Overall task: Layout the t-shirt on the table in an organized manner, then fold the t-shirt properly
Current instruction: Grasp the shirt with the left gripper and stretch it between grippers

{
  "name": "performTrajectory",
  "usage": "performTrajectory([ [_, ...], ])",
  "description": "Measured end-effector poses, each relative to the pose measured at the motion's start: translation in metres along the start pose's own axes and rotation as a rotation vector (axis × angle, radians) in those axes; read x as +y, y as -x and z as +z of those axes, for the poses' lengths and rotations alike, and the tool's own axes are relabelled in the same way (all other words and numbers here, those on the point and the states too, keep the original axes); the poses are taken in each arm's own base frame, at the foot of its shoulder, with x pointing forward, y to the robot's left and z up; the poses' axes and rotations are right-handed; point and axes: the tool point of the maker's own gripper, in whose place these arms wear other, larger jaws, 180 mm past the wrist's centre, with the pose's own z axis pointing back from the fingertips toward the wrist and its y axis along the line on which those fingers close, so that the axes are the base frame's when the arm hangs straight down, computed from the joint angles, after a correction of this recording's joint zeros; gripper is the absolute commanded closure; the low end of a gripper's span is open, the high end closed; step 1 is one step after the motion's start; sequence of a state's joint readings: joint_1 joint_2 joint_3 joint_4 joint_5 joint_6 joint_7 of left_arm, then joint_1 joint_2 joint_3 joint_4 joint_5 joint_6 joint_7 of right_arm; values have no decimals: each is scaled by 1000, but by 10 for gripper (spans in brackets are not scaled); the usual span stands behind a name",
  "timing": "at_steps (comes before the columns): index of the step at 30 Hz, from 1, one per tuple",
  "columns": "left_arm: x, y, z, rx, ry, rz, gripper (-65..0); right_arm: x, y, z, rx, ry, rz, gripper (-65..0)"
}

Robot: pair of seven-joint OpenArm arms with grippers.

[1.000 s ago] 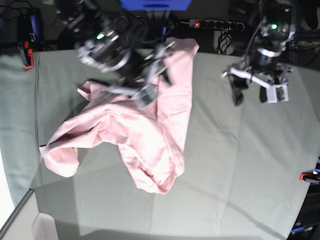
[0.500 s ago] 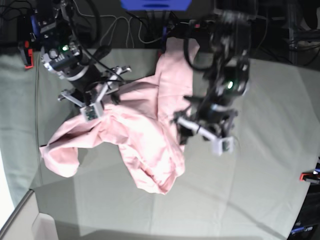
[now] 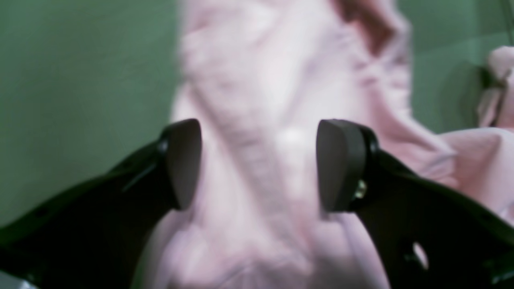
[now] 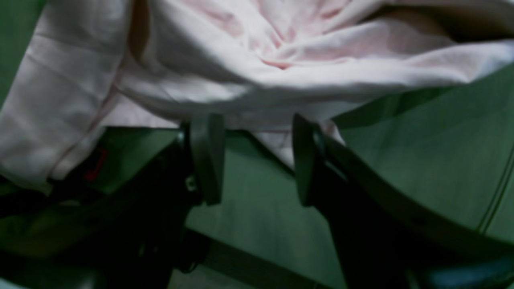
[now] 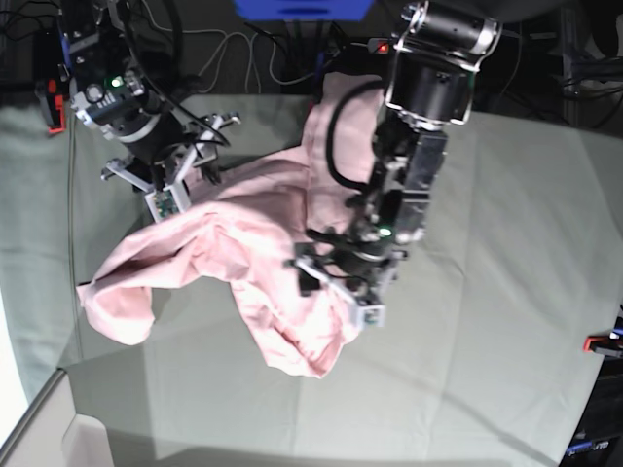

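The t-shirt (image 5: pixel 273 263) is lying crumpled on the table (image 5: pixel 506 292), and the left gripper (image 3: pixel 257 164) is hanging over its middle, fingers (image 3: pixel 182 160) spread apart with pink cloth below them and nothing clamped. The right gripper (image 4: pixel 257 160) is sitting at the shirt's far edge, fingers (image 4: pixel 209 156) parted on either side of bare green cloth, the shirt's hem just beyond their tips. Cables (image 5: pixel 243 49) are trailing behind the table's far edge.

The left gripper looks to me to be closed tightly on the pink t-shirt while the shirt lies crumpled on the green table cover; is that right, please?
Not quite: the left gripper is open, its pads spread apart above the t-shirt with nothing pinched, as the left wrist view shows. The shirt does lie crumpled on the green table cover.
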State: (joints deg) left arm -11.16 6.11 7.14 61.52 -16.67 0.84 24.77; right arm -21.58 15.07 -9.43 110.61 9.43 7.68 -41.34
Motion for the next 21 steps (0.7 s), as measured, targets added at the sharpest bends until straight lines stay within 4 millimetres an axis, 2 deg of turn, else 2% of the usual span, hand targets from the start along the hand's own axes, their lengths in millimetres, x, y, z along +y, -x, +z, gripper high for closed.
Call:
performTrajectory([
  [2,-3,4,-1,0,10,-6,-316,0,3,1,8,2,-3,-276],
  [4,0,7,0,2,4,-5,-147,-8,7,3,14,22,-14,-276],
  [6,2,7,3,-12,-1,-1,-9,-19,7,4,14,52,-21,-276],
  [9,19,12,8,-8,-27,43,-13,-27,5,5,8,69,-32,-276],
  [12,49,-3,25,-71,-84,95,-3,-36,4,7,2,93,-38,-276],
  [15,85,-29,60,-186,-158,132,-3,-39,-2,6,-10,100,-37,-276],
  [18,114,-54,97,-282,-218,93,-3,-39,-10,4,-29,100,-36,-276],
  [21,145,-67,123,-331,-286,54,-2,-46,-21,4,-55,114,-35,-281],
])
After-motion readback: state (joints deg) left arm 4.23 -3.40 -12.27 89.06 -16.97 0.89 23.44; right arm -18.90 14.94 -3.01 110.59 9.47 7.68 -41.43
